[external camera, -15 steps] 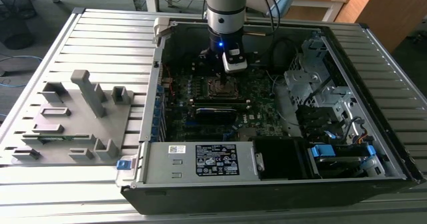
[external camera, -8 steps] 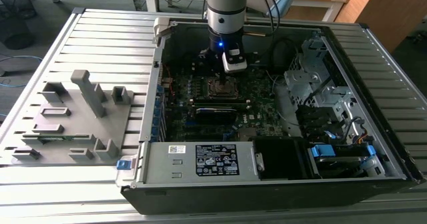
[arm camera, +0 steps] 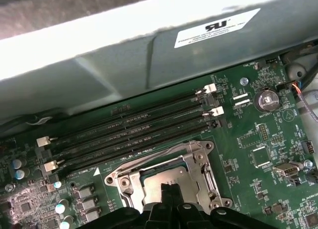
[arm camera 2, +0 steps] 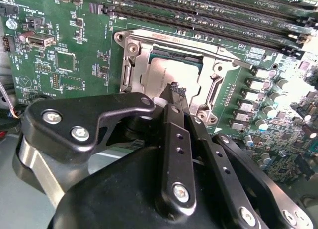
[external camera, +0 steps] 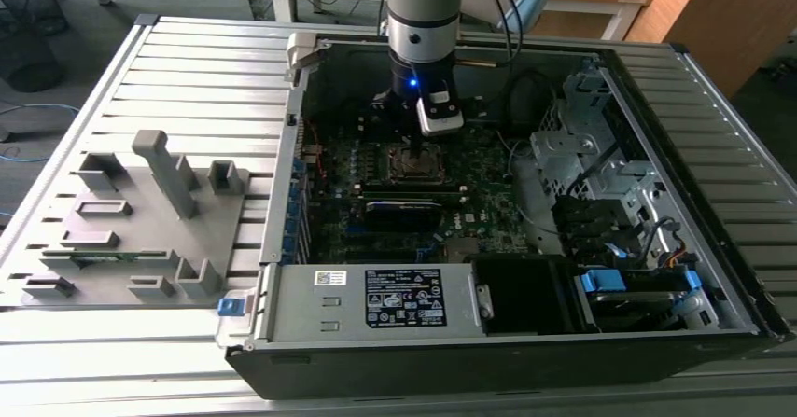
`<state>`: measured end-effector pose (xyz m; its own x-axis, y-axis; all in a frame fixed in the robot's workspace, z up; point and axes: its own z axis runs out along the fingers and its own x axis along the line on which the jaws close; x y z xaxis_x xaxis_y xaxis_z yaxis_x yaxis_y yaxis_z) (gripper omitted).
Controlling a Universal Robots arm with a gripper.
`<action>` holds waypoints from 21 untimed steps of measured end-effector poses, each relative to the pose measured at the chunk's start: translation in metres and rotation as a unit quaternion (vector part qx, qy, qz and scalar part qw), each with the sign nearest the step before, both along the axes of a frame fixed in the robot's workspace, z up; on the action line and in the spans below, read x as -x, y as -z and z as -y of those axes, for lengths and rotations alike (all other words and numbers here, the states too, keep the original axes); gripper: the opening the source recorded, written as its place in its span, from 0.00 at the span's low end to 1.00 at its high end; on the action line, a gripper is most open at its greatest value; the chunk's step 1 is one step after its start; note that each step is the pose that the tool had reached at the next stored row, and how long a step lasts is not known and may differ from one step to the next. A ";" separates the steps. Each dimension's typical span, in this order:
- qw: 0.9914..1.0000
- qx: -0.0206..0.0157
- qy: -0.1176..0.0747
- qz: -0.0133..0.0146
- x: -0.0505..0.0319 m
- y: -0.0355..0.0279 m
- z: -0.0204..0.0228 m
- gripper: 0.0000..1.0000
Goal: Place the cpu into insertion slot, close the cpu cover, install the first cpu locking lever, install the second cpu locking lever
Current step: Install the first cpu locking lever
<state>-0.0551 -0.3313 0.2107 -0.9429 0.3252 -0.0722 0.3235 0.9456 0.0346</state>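
The insertion slot (external camera: 417, 163) sits in the middle of the green motherboard inside the open computer case. The cpu (arm camera 2: 166, 72) lies in it, its dull silver top showing through the window of the cpu cover (arm camera 2: 133, 65). The cover lies flat over the chip, as the first wrist view shows for the cpu (arm camera: 171, 177) and cover (arm camera: 198, 162) too. My gripper (arm camera 2: 174, 90) hangs just above the socket's near edge, its black fingers shut together with nothing between them. From the exterior view the gripper (external camera: 415, 142) stands right over the slot.
Long black memory slots (arm camera: 134, 134) run beside the socket, with the case's grey wall (arm camera: 149, 55) behind them. A white-labelled power supply box (external camera: 373, 298) fills the case's front. A grey fixture tray (external camera: 137, 221) lies on the exterior view's left. Drive bays and cables (external camera: 598, 184) crowd the exterior view's right.
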 end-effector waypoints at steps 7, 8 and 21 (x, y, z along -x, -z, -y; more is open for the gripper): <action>1.000 0.000 0.000 0.000 0.0000 -0.0002 0.0001 0.10; 1.000 0.000 0.000 0.000 0.0000 -0.0009 0.0001 0.10; 1.000 0.000 0.000 -0.007 -0.0001 -0.0014 0.0000 0.10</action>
<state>-0.0550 -0.3313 0.2121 -0.9440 0.3247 -0.0588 0.3234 0.9458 0.0300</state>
